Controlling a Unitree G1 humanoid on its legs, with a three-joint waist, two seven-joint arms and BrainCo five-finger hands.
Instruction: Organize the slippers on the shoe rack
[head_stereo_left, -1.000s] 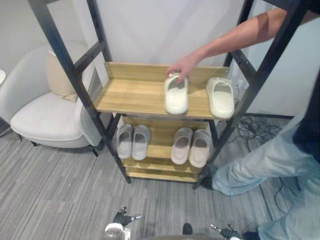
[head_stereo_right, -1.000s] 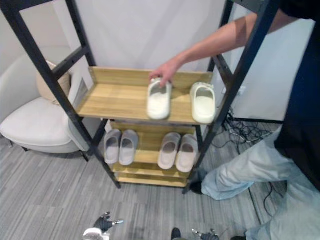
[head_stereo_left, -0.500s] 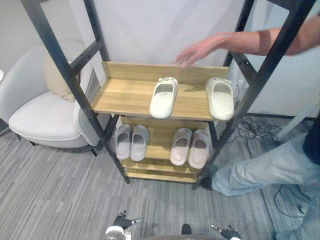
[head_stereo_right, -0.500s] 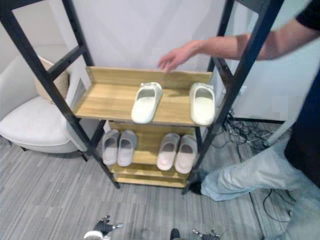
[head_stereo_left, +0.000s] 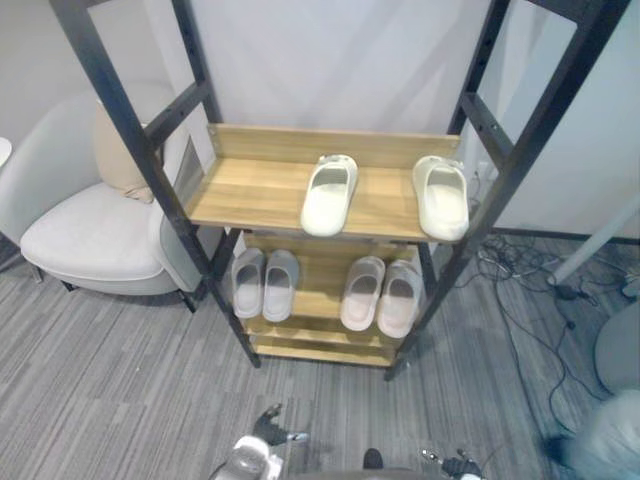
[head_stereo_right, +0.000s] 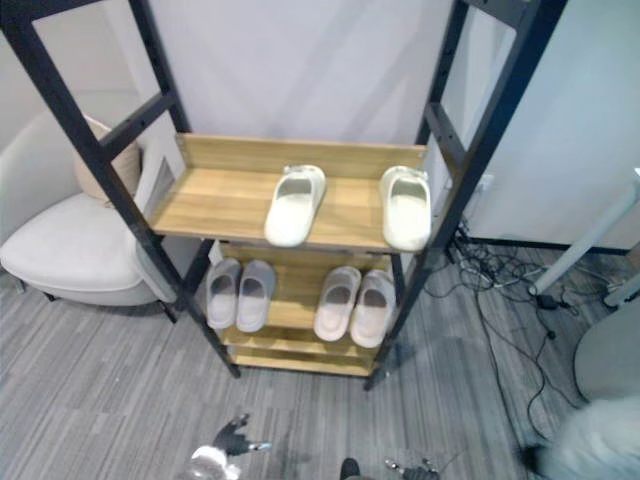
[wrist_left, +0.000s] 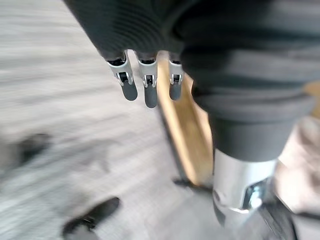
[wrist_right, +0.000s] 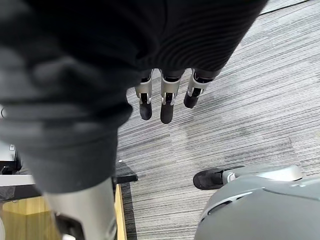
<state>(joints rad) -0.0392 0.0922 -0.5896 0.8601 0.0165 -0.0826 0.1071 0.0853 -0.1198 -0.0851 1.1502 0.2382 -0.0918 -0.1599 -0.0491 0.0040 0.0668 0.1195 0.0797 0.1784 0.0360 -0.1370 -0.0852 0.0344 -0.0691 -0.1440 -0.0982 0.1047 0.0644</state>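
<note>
Robot hands (wrist_left: 148, 90) (wrist_right: 167, 102) low, fingers (wrist_right: 145, 102) straight

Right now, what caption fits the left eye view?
Shoe rack: one crooked slipper and one straight slipper on top, grey pair and beige pair below.

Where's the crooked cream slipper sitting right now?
In the eye views the cream slipper lies angled near the middle of the top wooden shelf, apart from the second cream slipper at the shelf's right end.

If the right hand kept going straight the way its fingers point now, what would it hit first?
Probably the grey carpet floor: the right hand hangs open, fingers aimed at bare carpet, with nothing between in its wrist view.
</note>
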